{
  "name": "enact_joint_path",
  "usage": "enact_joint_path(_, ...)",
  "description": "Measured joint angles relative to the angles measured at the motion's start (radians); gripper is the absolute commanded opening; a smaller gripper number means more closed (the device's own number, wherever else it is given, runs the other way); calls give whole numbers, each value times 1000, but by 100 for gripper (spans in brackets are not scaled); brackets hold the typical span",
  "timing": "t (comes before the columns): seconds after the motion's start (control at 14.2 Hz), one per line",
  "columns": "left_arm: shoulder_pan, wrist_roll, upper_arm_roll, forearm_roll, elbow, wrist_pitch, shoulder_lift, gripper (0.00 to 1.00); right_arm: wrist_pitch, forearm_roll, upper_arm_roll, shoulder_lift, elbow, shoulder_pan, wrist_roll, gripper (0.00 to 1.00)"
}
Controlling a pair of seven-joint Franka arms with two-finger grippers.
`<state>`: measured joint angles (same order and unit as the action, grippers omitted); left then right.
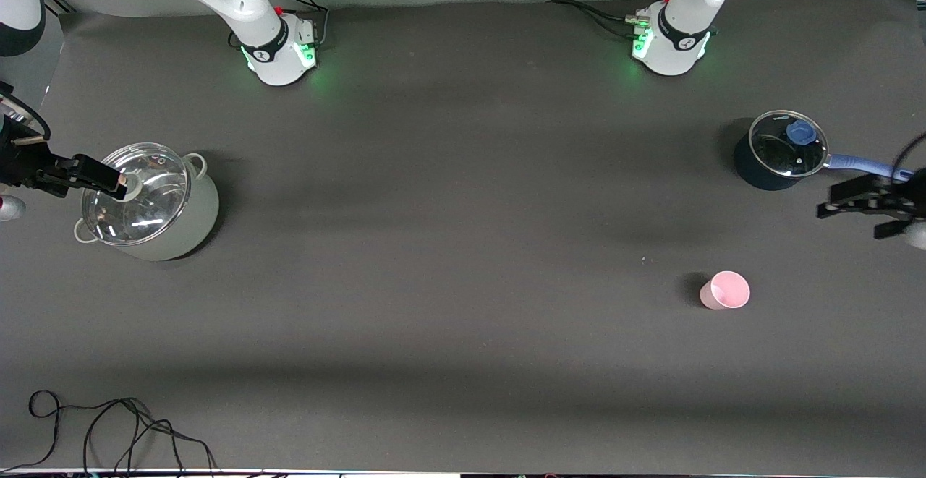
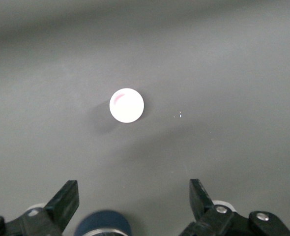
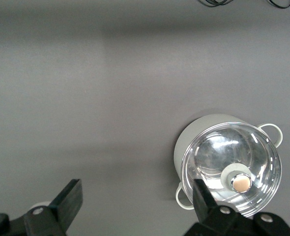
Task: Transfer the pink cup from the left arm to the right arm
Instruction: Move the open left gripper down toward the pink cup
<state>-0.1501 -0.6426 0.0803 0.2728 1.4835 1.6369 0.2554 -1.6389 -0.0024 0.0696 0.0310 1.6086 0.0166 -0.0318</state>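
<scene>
I read the pink cup (image 1: pixel 725 290) as standing upright on the desk (image 1: pixel 463 246), mouth up, toward the left arm's end and nearer to the front camera than the dark blue saucepan (image 1: pixel 780 152). The left tool (image 1: pixel 864 207) hangs at that end of the desk, beside the saucepan's blue handle, fingers spread wide and holding nothing; in the left wrist view the cup (image 2: pixel 127 104) sits clear of both fingers (image 2: pixel 66 201). The step in hand, as I judge it, is the left arm's approach and pick-up. To do it well I would centre the cup between the fingers, descend straight, and close low on the tapered wall — leaving the rim free for the right tool to take hold. The right tool (image 1: pixel 108 178) waits over the steel pot (image 1: pixel 152 203), fingers wide and empty. The cup looks empty. The steel pot carries a glass lid (image 3: pixel 231 164) with a knob; the saucepan also wears a glass lid — I see no contents in either.
</scene>
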Motion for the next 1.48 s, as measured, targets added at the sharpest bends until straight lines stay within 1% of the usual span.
enact_joint_path(0.14,-91,-253,2,117,1,1,53,100,0,0,0,0,0,0,0,99)
enact_joint_path(0.28,-156,-444,2,187,2,-5,104,100,1,0,0,0,0,0,0,99)
enact_joint_path(0.42,-193,-606,2,247,3,-13,154,100,1,0,0,0,0,0,0,99)
enact_joint_path(0.91,-247,-1045,1,495,10,-7,360,100,3,0,0,0,0,0,0,99)
enact_joint_path(1.05,-250,-1176,1,576,19,21,422,99,3,1,0,0,0,0,0,99)
enact_joint_path(1.2,-260,-1308,1,645,52,62,456,99,3,1,0,0,0,0,0,99)
enact_joint_path(1.48,-287,-1584,1,799,113,79,515,99,3,1,0,0,0,0,0,99)
